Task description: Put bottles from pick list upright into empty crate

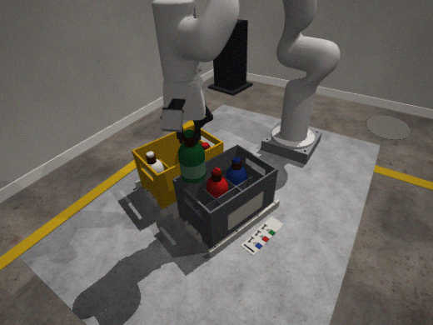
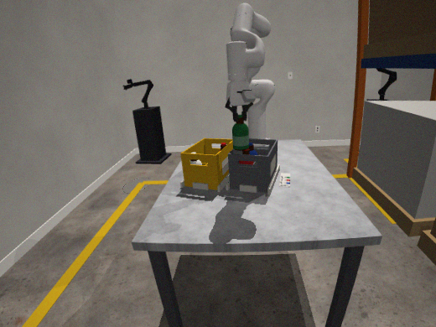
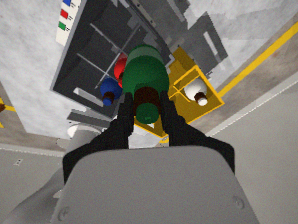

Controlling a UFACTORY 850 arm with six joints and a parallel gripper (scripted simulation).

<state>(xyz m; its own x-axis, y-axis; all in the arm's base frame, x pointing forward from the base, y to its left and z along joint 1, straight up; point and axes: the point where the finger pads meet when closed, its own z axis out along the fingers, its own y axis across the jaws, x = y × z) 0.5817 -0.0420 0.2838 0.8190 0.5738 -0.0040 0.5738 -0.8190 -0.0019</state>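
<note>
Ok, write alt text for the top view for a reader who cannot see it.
The end effector holds a green bottle upright by its neck, in the air over the far edge of the grey crate, where a red bottle and a blue bottle stand. Behind it, the yellow crate holds a white bottle.
</note>
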